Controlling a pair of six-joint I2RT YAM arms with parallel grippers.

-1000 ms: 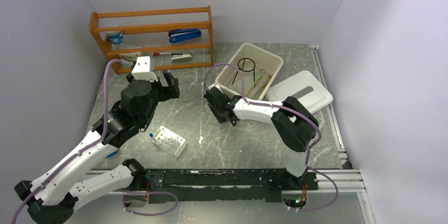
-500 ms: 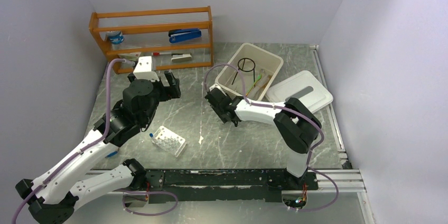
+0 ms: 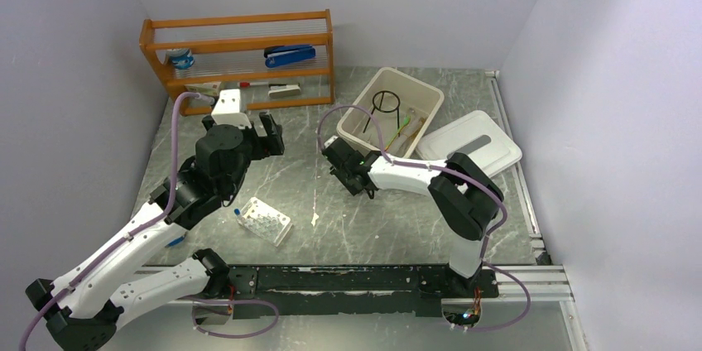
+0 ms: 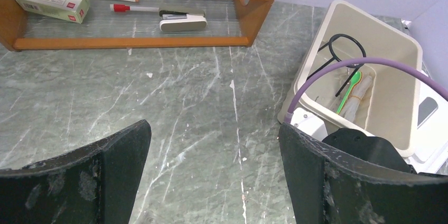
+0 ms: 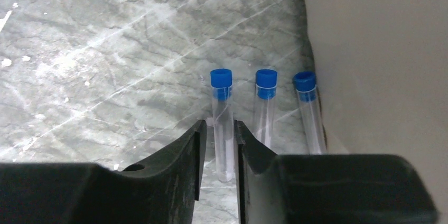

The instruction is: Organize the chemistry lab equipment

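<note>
The right hand (image 5: 220,131) straddles the vial (image 5: 222,102) lying farthest from the bin (image 5: 380,65), jaws narrowed to it; a grip cannot be confirmed. Two more vials (image 5: 266,100) lie between it and the bin wall, limiting finger clearance. The left hand (image 4: 211,145) hangs wide open, empty. The rack (image 3: 265,220) stands well apart from the bin.

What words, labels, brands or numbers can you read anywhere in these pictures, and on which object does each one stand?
No text can be read anywhere in these views.
Small cardboard box on the wooden shelf: red patches with print, too small and blurred to read.
Blue-capped vials: no label or writing shows.
Beige bin: no print shows.
</note>
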